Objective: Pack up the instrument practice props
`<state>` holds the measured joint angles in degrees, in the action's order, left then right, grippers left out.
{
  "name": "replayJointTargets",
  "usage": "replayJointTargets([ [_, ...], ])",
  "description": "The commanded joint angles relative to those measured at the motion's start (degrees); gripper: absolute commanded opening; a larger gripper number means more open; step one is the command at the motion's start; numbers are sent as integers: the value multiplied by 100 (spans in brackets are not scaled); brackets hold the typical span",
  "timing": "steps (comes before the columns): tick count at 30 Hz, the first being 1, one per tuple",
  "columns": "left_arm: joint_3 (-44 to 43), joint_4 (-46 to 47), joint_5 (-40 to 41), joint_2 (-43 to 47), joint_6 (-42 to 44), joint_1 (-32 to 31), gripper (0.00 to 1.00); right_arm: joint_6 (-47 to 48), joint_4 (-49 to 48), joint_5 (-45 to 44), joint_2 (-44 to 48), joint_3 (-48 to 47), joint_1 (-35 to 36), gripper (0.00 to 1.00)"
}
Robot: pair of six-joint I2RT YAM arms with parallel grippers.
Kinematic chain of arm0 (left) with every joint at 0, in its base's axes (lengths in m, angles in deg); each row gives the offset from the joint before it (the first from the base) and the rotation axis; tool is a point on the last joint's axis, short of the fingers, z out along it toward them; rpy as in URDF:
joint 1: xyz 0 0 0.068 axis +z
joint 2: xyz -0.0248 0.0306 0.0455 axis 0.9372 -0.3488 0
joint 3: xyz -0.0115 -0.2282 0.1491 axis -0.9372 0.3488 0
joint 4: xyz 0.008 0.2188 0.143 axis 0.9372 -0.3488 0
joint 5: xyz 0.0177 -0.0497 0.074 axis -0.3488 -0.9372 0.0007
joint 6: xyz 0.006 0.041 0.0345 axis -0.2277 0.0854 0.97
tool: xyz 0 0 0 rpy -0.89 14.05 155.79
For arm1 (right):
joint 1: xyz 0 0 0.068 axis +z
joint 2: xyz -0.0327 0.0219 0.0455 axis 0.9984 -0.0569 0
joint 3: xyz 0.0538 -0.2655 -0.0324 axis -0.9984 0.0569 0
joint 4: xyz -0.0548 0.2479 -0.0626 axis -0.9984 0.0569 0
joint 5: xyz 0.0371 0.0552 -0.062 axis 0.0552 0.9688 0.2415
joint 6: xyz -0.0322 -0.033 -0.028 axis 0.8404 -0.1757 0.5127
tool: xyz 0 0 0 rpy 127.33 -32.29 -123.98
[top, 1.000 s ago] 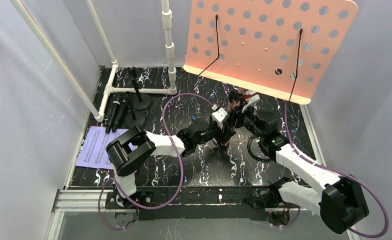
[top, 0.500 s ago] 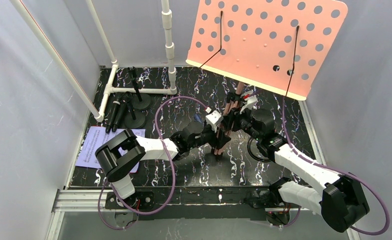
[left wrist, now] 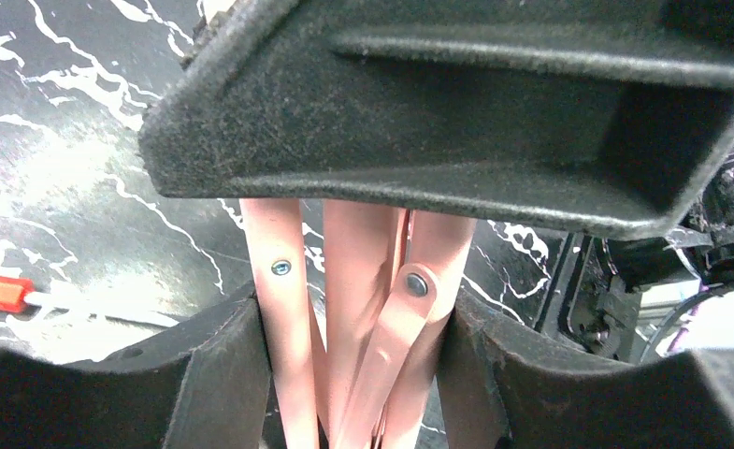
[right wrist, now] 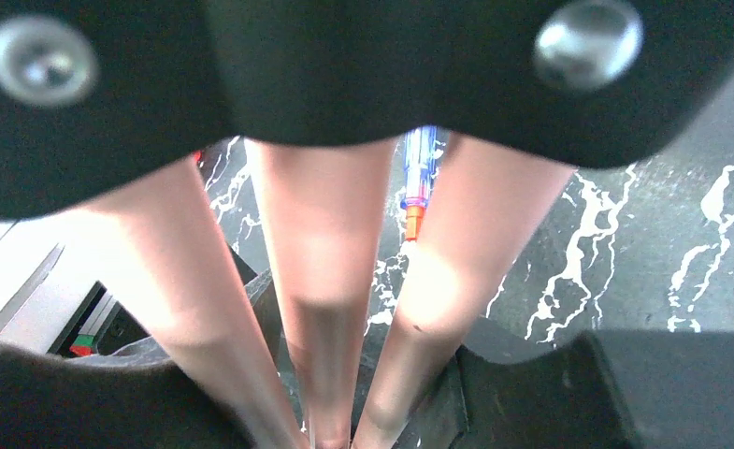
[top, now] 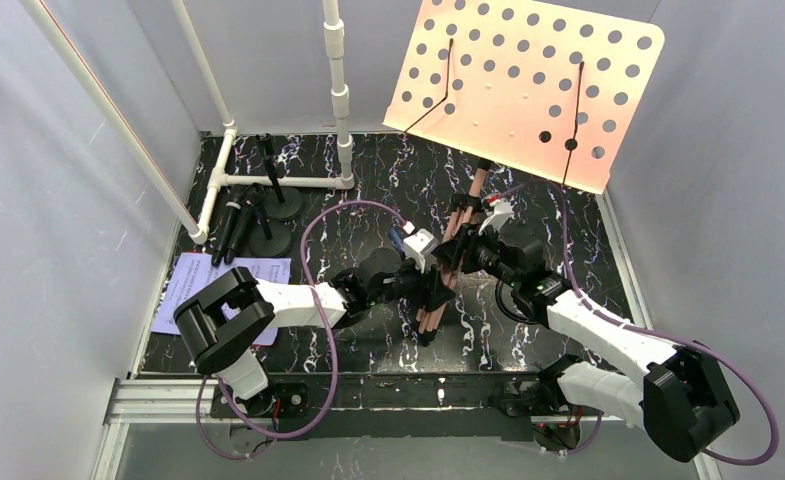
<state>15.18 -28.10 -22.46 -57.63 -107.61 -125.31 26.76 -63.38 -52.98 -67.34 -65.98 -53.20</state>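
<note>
Swung lower, tripod legs [left wrist: 344, 299] sit between closed fingers [left wrist: 213, 374].

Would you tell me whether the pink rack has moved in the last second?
Yes. On the rack, the panel has shifted right, away from the upright white pipe, while the folded legs swung toward the near edge.

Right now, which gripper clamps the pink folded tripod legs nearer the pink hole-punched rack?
The right gripper clamps the pink folded tripod legs higher, toward the pink hole-punched rack; the left gripper clamps lower down.
</note>
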Motion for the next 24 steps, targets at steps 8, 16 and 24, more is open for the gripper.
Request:
replayJointTargets([
  [8,244,-937,-155,606,-191,-122,0,652,-1096,-614,352,572,-152,1],
  [16,154,-1561,-235,716,-150,-170,0,341,-1413,-909,329,1131,-147,1],
  [24,-374,-2972,-410,699,533,-166,0,203,-1758,-1214,10,1511,-149,1],
])
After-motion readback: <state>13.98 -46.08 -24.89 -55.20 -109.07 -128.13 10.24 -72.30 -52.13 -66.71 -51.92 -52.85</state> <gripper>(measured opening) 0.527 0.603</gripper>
